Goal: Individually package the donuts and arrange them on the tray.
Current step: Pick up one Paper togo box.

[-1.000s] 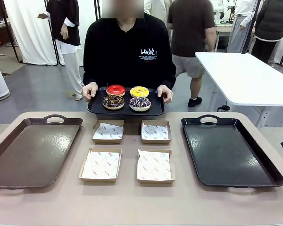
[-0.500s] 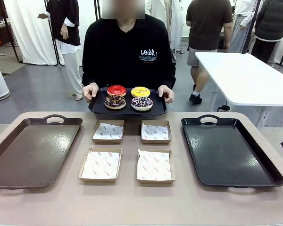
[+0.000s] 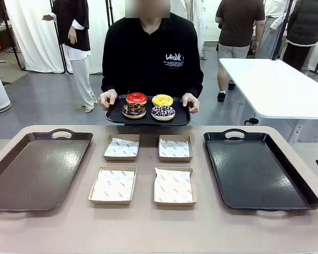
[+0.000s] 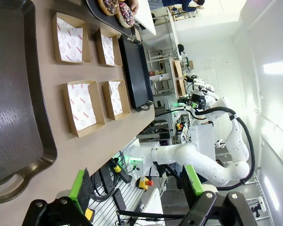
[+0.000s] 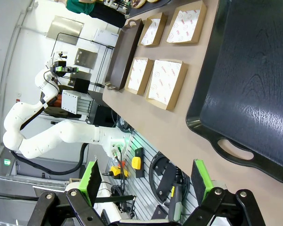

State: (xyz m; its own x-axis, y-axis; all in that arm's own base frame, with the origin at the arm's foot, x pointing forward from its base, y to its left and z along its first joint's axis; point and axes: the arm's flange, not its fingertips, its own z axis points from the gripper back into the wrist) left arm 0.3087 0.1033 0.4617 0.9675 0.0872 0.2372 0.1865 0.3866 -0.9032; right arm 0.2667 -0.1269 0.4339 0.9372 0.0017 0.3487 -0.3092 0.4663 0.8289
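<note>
Donuts (image 3: 133, 110) are way out of reach of both claws right now. The left gripper (image 4: 137, 183) is spread wide with nothing between its green pads (image 4: 79, 184). Same deal for the right gripper (image 5: 146, 178): fingers far apart and empty.

Both hang back off the near edge of the table (image 3: 148, 227). Nearest the left claw is the brown tray (image 4: 14, 94), and nearest the right claw is the black tray (image 5: 254, 84). Both are bare. Between those two trays, a bit further out from either claw, sit four paper-lined boxes (image 3: 113, 185) in a two-by-two block with nothing in them.

Past all that, beyond the table's far edge, a person holds a small black tray (image 3: 116, 115), with one hand (image 3: 108, 98) on one end and the other hand (image 3: 191, 101) on the opposite end. All four donuts ride on it. The chocolate sprinkled one and the purple sprinkled one (image 3: 163, 112) are in the row closer to the claws. The red one (image 3: 136, 98) and the yellow one (image 3: 162, 100) are in the row behind, closer to the person.
</note>
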